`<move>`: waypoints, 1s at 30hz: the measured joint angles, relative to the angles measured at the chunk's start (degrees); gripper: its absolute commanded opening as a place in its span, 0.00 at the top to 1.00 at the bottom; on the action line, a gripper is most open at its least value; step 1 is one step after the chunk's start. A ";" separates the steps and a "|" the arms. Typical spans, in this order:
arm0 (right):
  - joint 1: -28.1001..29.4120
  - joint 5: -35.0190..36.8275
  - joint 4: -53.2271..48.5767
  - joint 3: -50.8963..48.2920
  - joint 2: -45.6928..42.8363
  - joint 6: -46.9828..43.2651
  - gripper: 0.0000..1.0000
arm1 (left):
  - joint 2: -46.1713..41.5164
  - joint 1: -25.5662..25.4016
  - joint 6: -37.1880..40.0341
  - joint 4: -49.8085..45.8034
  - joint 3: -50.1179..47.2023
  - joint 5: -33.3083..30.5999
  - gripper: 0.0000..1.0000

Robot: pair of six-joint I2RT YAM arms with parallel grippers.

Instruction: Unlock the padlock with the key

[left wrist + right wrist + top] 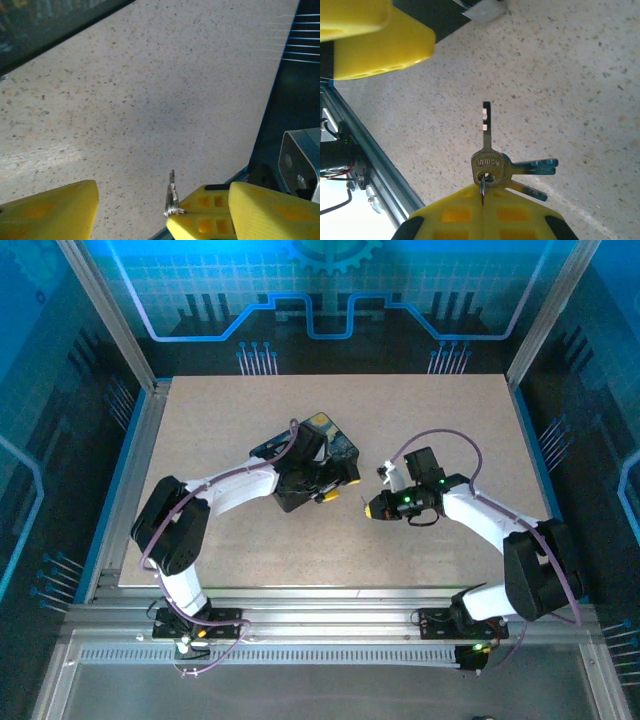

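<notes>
The right gripper (482,196) carries the thin yellowish-gold metal key (487,145). Its jaws are pressed together on the small split ring (482,183) threaded through the key's head. This hold is judged to leave the whole blade free for insertion. Two spare metal keys (532,170) with a bluish sheen hang on the same ring and fan out to one side, clear of the working blade.

The key's long axis runs straight out from the jaws and in line with them, notched tip leading and head nearest the fingers. In the top external view the right gripper points across the speckled beige surface (440,420) toward the left gripper (165,192), so the tip faces that arm.

The left gripper's jaws are spread wide. In its wrist view the key stands edge-on between them. The small silvery padlock cannot be located with confidence.
</notes>
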 measured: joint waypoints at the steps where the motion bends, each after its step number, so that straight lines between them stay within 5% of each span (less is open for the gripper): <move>1: 0.13 -0.24 0.02 0.39 0.00 -0.02 1.00 | -0.07 0.00 -0.07 0.31 0.00 0.33 0.34; 30: 3.10 -0.87 0.17 5.90 -0.07 0.00 1.00 | -0.66 0.00 -1.18 1.75 0.00 2.36 0.71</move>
